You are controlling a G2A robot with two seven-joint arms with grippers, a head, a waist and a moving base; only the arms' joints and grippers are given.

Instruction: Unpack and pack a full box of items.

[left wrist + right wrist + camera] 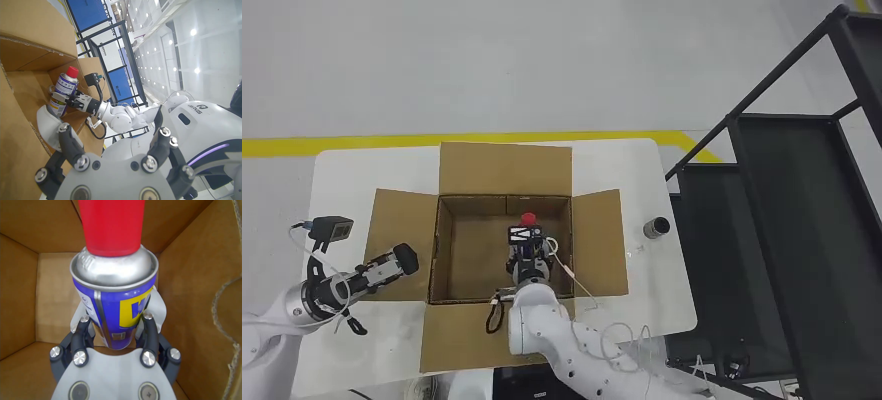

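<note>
Furniture: we list one white table [352,180], lying beneath both grippers. Container: we list one brown cardboard box [504,168], its four flaps folded outward. It surrounds the right gripper [119,309] on all sides and sits just beside the left gripper [402,260]. Arms: the left gripper hangs over the box's outer flap on its own side, outside the wall, fingers spread wide with nothing between them. The right gripper is down inside the box, its pale pads [160,308] opening around the lower body of the spray can [66,84]. Goods: the spray can, blue and yellow with a red cap, leans at a tilt between the right gripper's fingers, cap uppermost, well apart from the left gripper. We cannot tell whether its base touches the box floor. Sundry: we note one small dark cylinder [656,227] on the table outside the box, past the flap opposite the left gripper, well apart from both grippers.
</note>
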